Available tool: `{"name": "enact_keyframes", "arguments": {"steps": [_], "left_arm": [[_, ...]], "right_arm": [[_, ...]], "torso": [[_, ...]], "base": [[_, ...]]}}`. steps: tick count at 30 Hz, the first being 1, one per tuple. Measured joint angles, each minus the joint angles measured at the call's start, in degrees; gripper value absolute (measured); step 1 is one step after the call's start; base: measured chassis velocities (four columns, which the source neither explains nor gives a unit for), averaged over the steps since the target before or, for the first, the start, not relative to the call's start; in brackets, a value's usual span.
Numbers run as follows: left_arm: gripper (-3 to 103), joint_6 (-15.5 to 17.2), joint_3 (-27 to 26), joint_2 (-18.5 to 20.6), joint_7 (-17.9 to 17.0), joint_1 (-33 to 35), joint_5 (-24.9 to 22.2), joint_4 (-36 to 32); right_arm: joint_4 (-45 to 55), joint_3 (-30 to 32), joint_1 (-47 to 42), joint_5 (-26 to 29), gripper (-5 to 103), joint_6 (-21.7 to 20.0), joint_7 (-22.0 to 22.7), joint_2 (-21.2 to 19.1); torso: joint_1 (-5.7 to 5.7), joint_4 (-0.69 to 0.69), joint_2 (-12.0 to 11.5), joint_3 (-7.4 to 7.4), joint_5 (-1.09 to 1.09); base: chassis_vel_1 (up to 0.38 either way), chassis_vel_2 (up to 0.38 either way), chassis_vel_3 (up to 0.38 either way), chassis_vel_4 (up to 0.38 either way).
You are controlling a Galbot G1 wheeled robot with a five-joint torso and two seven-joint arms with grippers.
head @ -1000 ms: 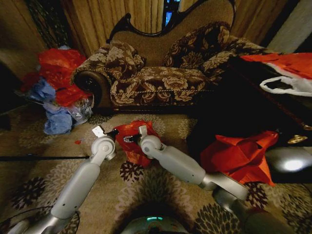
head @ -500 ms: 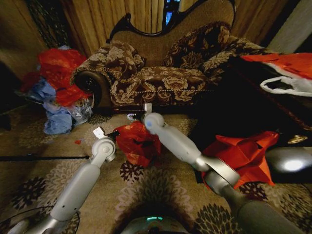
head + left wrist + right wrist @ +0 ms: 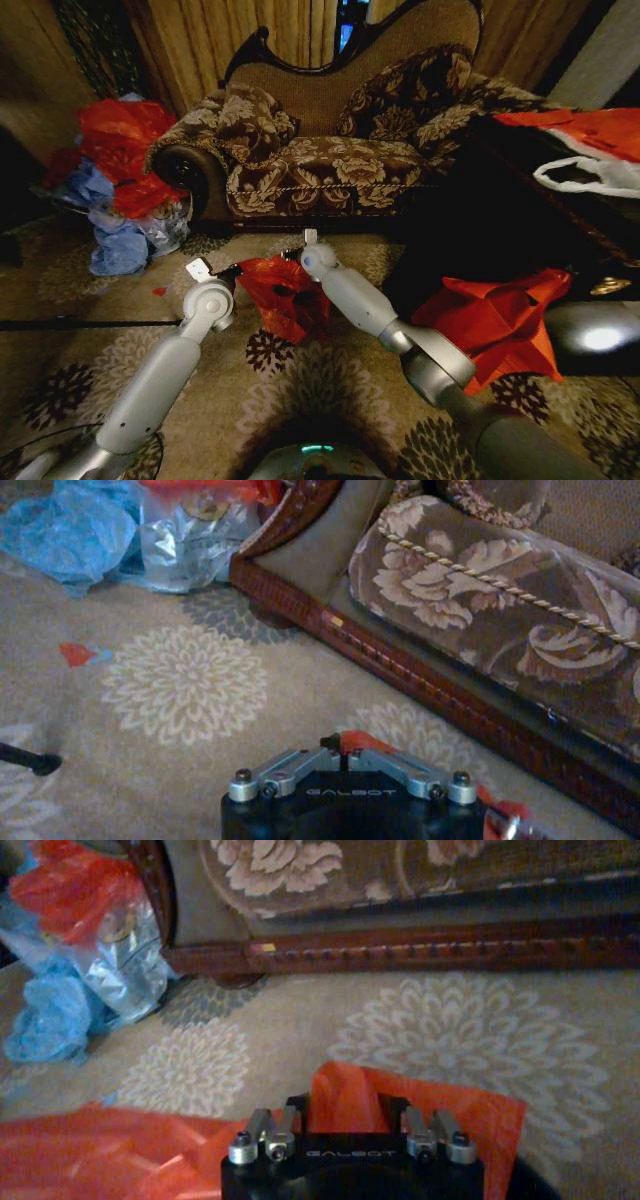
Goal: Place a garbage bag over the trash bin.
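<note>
The garbage bag is a thin, glossy red-orange film, hanging from the left gripper above the patterned carpet just in front of the sofa. By the look of it, it is very light, limp and slippery, so it should crumple instead of holding any shape; I judge the best hold to be a pinch on 2 opposite points of its open rim, since a grip on the body would only gather loose film. The trash bin cannot be made out under the plastic, so whether the bag already covers it is unclear. The left gripper, on the bag's side away from the sofa's far arm, has its jaws pressed together on a red edge of the bag. The right gripper is at the bag's sofa-side edge, its jaws spread apart with a fold of the red film standing between them (pinched or merely resting there, I cannot tell). Beside the sofa's scrolled arm lies a heap of red bags and pale blue bags, with a clear silvery bag whose contents are too dim to name. At the sofa's other end, a white bag with handles lies open on a dark surface, and another red-orange bag is crumpled nearby.
</note>
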Motion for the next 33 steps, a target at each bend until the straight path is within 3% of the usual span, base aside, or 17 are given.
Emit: {"name": "enact_keyframes", "arguments": {"steps": [2, 5, 11, 14, 18, 24, 30, 33], "left_arm": [[0, 0.0, 0.0, 0.0, 0.0, -0.1, 0.0, 0.1], [0, 0.0, 0.1, -0.2, -0.6, -1.0, -0.4, 0.2], [0, -0.1, 0.3, -0.2, -1.3, -1.6, -1.1, -0.4], [0, -0.1, 0.5, -0.2, -1.5, -1.9, -1.2, -0.4], [0, -0.2, 1.3, -1.4, -1.6, -2.8, -1.1, 0.7], [0, -0.2, 2.7, -3.8, -1.9, -4.4, -1.0, 2.9], [0, -0.1, 3.7, -5.2, -1.6, -6.7, -0.9, 6.2], [0, 0.0, 4.0, -5.9, -1.2, -8.1, -0.9, 9.1]], "right_arm": [[0.6, -0.2, -0.2, 0.3, 44, -0.1, 0.4, -0.2], [3.3, -1.8, -1.2, 1.7, 33, -0.8, 1.4, -1.1], [1.3, -2.7, -1.9, 0.9, 21, -1.1, 0.1, -0.7], [-3.0, -2.3, -2.2, -1.5, 13, -0.6, -1.9, 0.8], [-11.8, -0.3, -1.7, -8.1, 1, 0.8, -7.9, 3.3], [-19.2, 1.4, -0.3, -13.8, 0, 2.5, -12.4, 3.3], [-20.8, 2.7, -0.1, -15.9, -3, 3.8, -12.0, 3.3], [-15.1, 1.5, -0.3, -12.6, 14, 2.5, -9.9, 3.4]], "torso": [[0.0, 0.0, 0.0, 0.0, 0.0], [0.0, 0.01, 0.0, 0.0, 0.0], [0.0, 0.0, 0.0, -0.01, 0.0], [0.0, 0.01, 0.0, 0.0, 0.0], [0.0, 0.03, 0.0, 0.0, 0.0], [0.0, 0.0, 0.0, 0.0, 0.0], [0.0, -0.02, 0.0, 0.0, 0.0], [0.0, 0.02, 0.0, 0.0, 0.0]], "base": [[0.0, 0.0, 0.0, 0.0], [0.0, 0.0, 0.0, 0.0], [0.0, 0.0, 0.0, 0.0], [0.0, 0.0, 0.0, 0.0], [0.0, 0.0, 0.0, 0.0], [0.0, 0.0, 0.0, 0.0], [0.0, 0.0, 0.0, 0.0], [0.0, 0.0, 0.0, 0.0]]}}
